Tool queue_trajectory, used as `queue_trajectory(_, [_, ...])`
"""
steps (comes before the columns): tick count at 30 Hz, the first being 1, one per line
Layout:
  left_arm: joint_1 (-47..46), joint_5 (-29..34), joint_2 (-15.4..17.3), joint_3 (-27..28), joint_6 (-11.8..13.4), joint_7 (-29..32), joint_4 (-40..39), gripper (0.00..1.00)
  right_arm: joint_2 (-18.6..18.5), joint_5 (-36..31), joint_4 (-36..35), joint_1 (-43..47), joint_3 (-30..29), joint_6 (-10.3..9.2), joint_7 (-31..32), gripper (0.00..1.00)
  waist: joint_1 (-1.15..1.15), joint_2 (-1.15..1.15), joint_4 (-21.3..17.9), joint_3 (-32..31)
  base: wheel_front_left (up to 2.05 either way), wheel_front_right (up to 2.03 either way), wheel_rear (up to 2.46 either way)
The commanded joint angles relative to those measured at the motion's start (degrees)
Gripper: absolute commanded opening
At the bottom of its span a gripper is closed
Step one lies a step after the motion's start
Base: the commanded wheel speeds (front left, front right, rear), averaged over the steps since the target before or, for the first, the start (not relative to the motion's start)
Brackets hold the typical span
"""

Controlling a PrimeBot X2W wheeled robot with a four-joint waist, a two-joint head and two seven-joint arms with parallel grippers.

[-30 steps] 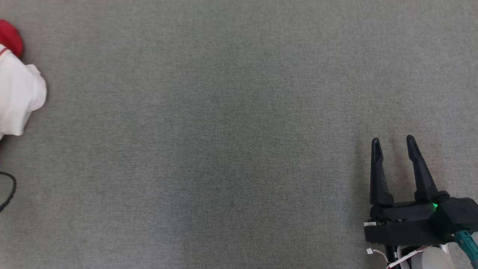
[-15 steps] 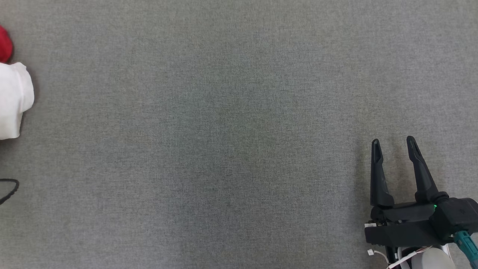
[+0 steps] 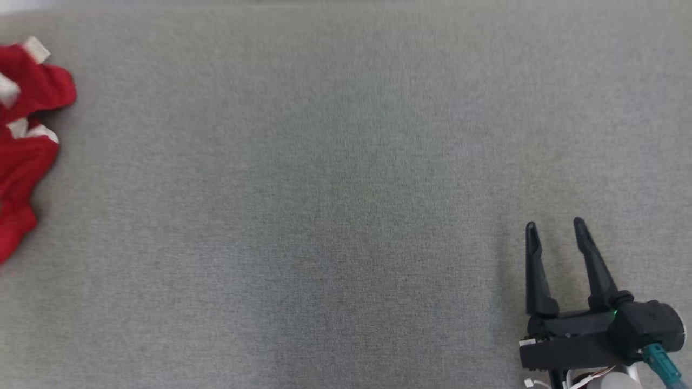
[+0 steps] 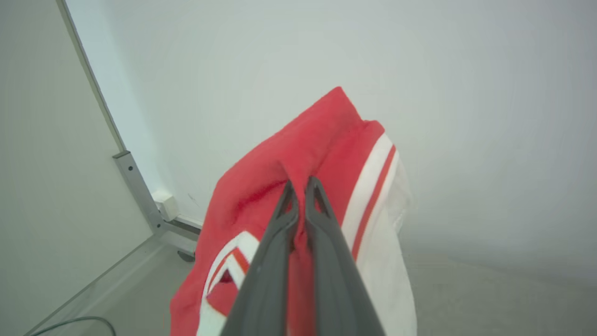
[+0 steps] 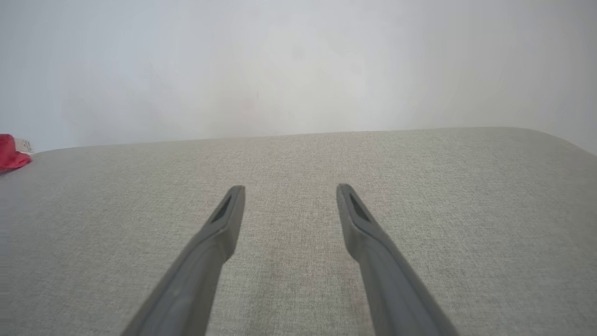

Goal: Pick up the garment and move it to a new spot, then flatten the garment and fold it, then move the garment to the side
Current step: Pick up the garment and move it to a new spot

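The garment (image 3: 24, 146) is red with white stripes and shows at the far left edge of the head view, bunched and hanging. In the left wrist view my left gripper (image 4: 301, 184) is shut on a red fold of the garment (image 4: 308, 154), which drapes down around the fingers above the table. A small red bit of the garment (image 5: 11, 157) peeks in at the left of the right wrist view. My right gripper (image 3: 556, 229) stands open at the lower right above the grey cloth, its fingers apart with nothing between them (image 5: 289, 189).
A grey fabric tabletop (image 3: 324, 205) spreads across the head view. Behind it is a pale wall (image 5: 298, 65). In the left wrist view a metal frame post (image 4: 135, 186) and a dark cable (image 4: 79, 322) show at the left.
My left gripper has closed on the garment. The garment at the left edge now shows red rather than white and reaches further into view. The right gripper sits a little lower in the picture.
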Motion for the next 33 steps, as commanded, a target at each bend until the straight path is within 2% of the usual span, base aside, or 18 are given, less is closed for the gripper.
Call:
queue_trajectory(1, [-1.3,0.0,-0.4,-0.6,-0.3,-0.6,-1.6,0.00,0.1,0.4,0.4,0.7,0.3,-0.12,0.0,1.00,0.00,0.00,0.5,-2.7,0.00,0.00,0.00])
queue_trajectory(3, [-2.0,1.2,-0.5,-2.5,-0.5,-1.0,-4.7,0.00,0.2,0.7,0.8,0.7,0.5,-0.12,0.0,1.00,0.00,0.00,0.3,-3.8,0.00,0.00,0.00])
queue_trajectory(9, [-4.2,-2.6,-3.5,-7.2,-0.9,-0.1,-14.4,0.00,0.3,3.3,2.1,1.2,1.5,-0.12,0.0,1.00,0.00,0.00,-2.0,-6.6,0.00,0.00,0.00])
queue_trajectory(15, [-3.5,-7.6,-3.3,-14.1,-0.9,4.8,-27.0,0.00,0.3,6.0,3.2,1.5,2.3,-0.12,0.0,1.00,0.00,0.00,-6.6,-8.4,0.00,0.00,0.00])
queue_trajectory(20, [-1.5,-10.2,-4.6,-17.8,-0.9,8.9,-36.3,0.00,0.3,7.8,4.2,1.5,2.9,-0.12,0.0,1.00,0.00,0.00,-11.2,-9.2,0.00,0.00,0.00])
queue_trajectory(26, [2.6,-12.1,-10.2,-21.1,0.2,11.5,-45.3,0.00,0.3,9.1,4.9,2.0,2.9,-0.12,0.0,1.00,0.00,0.00,-15.8,-10.3,0.00,0.00,0.00])
queue_trajectory(27, [2.6,-12.1,-10.2,-21.1,0.2,11.5,-45.3,0.00,0.3,9.1,4.9,2.0,2.9,-0.12,0.0,1.00,0.00,0.00,-15.8,-10.3,0.00,0.00,0.00])
queue_trajectory(33, [9.6,-13.0,-16.0,-25.4,1.9,12.7,-51.2,0.00,0.3,9.7,5.3,2.3,3.0,-0.12,0.0,1.00,0.00,0.00,-18.8,-10.8,0.00,0.00,0.00])
